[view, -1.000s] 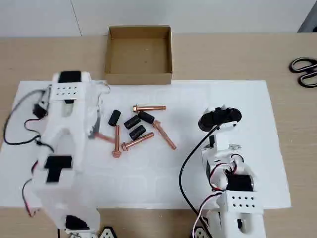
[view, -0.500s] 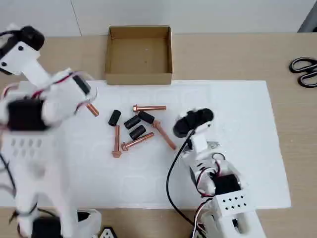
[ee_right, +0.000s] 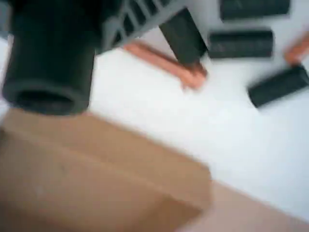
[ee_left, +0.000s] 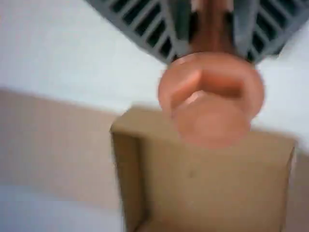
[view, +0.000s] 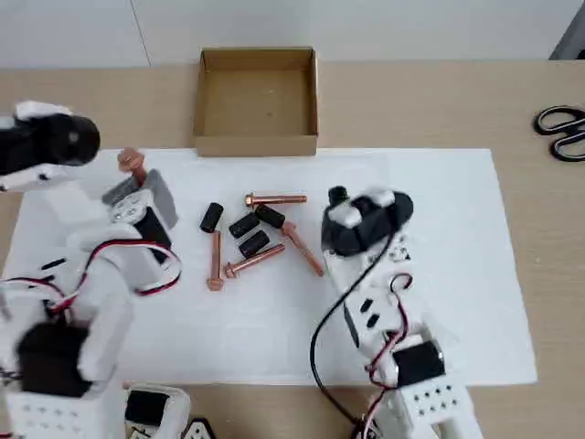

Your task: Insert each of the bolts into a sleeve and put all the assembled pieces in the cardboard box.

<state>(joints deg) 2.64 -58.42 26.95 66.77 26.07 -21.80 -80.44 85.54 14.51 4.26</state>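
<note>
Copper flanged bolt (ee_left: 210, 96) is sitting clamped in my left gripper (view: 137, 190), above the white paper sheet (view: 457, 274); my right gripper (view: 361, 219) is pinching a black cylindrical sleeve (ee_right: 48, 63). Mating's next, I reckon: shank needing lining up with bore.

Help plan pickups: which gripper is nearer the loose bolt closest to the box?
Right. The right gripper sits just off that bolt, tip side; the left gripper is well past its head.

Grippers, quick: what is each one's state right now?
The left gripper is shut on a copper bolt.
The right gripper is shut on a black sleeve.
</note>
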